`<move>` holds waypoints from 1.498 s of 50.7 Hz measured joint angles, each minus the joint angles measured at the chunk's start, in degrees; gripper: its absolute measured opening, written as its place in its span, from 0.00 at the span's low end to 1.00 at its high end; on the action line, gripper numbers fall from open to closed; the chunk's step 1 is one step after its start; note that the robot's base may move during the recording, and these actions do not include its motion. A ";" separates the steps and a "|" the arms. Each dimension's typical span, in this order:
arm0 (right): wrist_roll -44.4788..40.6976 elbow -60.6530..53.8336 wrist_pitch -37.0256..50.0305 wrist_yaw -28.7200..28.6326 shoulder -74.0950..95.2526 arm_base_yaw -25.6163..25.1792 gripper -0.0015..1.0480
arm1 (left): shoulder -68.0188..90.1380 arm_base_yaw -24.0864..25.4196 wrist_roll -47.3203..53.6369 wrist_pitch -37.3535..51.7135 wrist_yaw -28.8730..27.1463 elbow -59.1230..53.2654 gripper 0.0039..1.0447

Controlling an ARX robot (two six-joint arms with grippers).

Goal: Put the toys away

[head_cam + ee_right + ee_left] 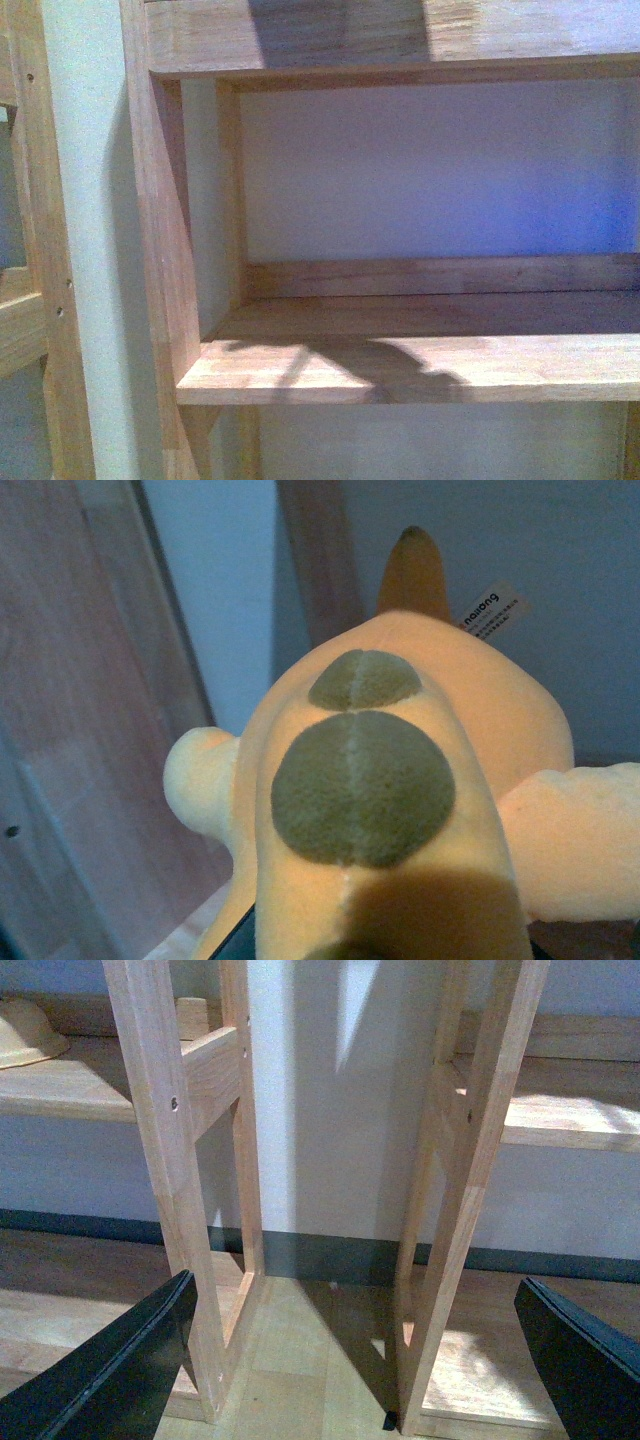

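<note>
The plush toy (400, 780) fills the right wrist view: an orange-yellow body with two round olive-brown patches, pale yellow limbs at the sides, a pointed orange tip and a white label (492, 610). My right gripper (385, 948) is shut on it, with the jaws almost wholly hidden under the plush. In the left wrist view my left gripper (355, 1290) is open, nothing between its black fingers (120, 1370), and it hangs above the wooden floor between two shelf uprights. Neither gripper nor the toy shows in the front view.
A wooden shelf board (400, 365) lies ahead with a shadow across it, a board (350, 35) above and an upright (160, 230) to its left. Two wooden uprights (175, 1180) (470, 1190) stand before my left gripper. A pale bowl-like thing (25, 1030) rests on a side shelf.
</note>
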 joint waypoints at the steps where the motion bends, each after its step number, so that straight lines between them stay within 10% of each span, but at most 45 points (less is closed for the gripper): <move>1: 1.55 0.92 -0.15 -0.39 0.50 0.13 0.17 | 0.00 0.00 0.00 0.00 0.00 0.00 0.95; 76: 19.87 9.99 14.60 -4.20 16.17 -0.90 0.17 | 0.00 0.00 0.00 0.00 0.00 0.00 0.95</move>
